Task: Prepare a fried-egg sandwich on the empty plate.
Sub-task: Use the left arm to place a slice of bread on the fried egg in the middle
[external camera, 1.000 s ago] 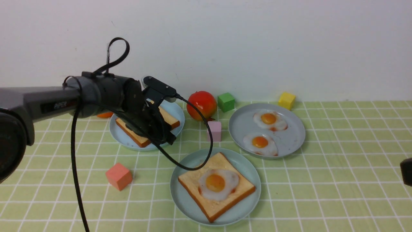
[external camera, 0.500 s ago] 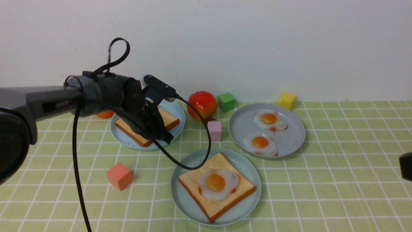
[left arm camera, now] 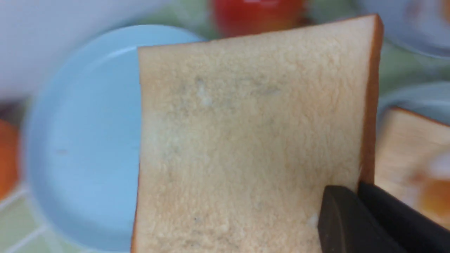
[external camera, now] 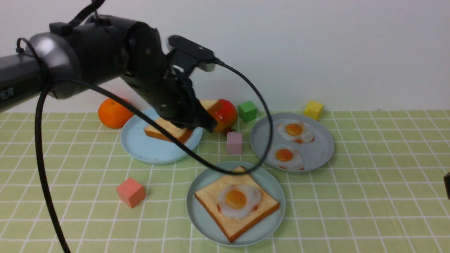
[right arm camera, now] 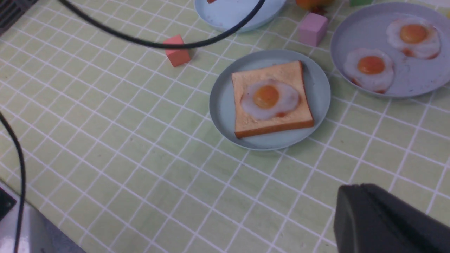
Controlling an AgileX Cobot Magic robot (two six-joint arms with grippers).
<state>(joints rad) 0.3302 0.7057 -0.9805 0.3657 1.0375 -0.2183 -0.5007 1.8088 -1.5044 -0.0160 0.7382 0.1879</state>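
My left gripper [external camera: 201, 123] is shut on a golden toast slice [external camera: 166, 130] and holds it tilted in the air above the sky-blue plate [external camera: 147, 151]. In the left wrist view this toast [left arm camera: 246, 140] fills the frame, with the gripper [left arm camera: 358, 192] pinching its crust edge. The pale teal plate [external camera: 272, 186] sits at front centre and carries another toast slice [external camera: 228, 225] with a fried egg [external camera: 237, 201] on top. They also show in the right wrist view: plate [right arm camera: 225, 105], toast [right arm camera: 274, 123], egg [right arm camera: 269, 98]. My right gripper [right arm camera: 351, 196] is shut and empty, held high off to the right.
A greyish-lavender plate [external camera: 316, 154] holds two more fried eggs. An orange [external camera: 112, 112], a red fruit [external camera: 227, 114], and green [external camera: 247, 110], yellow [external camera: 313, 109], pink [external camera: 234, 142] and salmon [external camera: 130, 192] cubes stand around. The left arm's black cable [external camera: 246, 170] hangs over the teal plate's far edge.
My left arm has risen and swung right, lifting the toast slice off the sky-blue plate. The orange behind it has come into view.
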